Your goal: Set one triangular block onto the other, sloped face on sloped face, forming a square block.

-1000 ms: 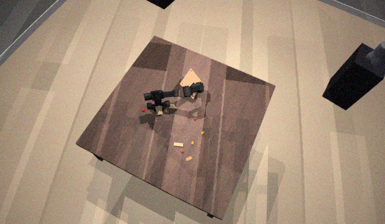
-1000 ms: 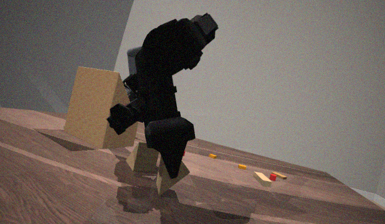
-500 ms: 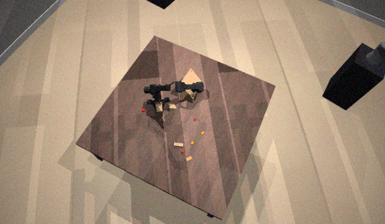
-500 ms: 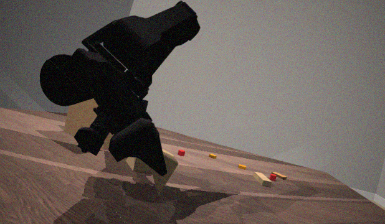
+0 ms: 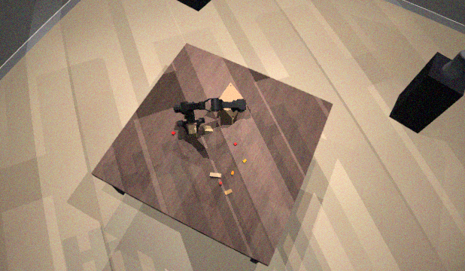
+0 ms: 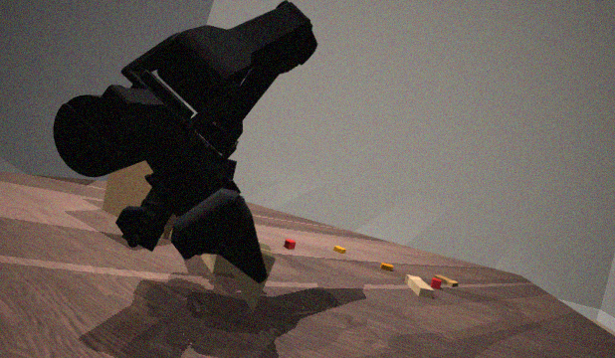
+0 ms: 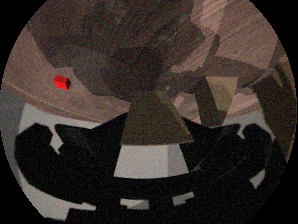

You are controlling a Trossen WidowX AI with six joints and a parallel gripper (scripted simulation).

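Note:
My gripper (image 5: pixel 192 129) (image 7: pixel 149 115) is low over the table, its fingers parted around one triangular block. That tan block (image 7: pixel 155 125) (image 6: pixel 251 292) lies tilted between the fingertips, with a corner pointing down; whether it touches the table or a finger is unclear. The gripper is open. The other triangular block (image 5: pixel 208 129) (image 7: pixel 223 91) sits close beside it on the table, pale on top and dark on its side, separate from the first block. The arm and fingers hide much of both blocks in the exterior view.
A large tan wooden block (image 5: pixel 230 92) (image 6: pixel 125 191) stands behind the arm. A red cube (image 5: pixel 173 132) (image 7: pixel 61 82) lies near the gripper. Farther off are another red cube (image 5: pixel 235 144) (image 6: pixel 290 244), a pale plank (image 5: pixel 215 175) (image 6: pixel 419 285) and several small orange and tan pieces.

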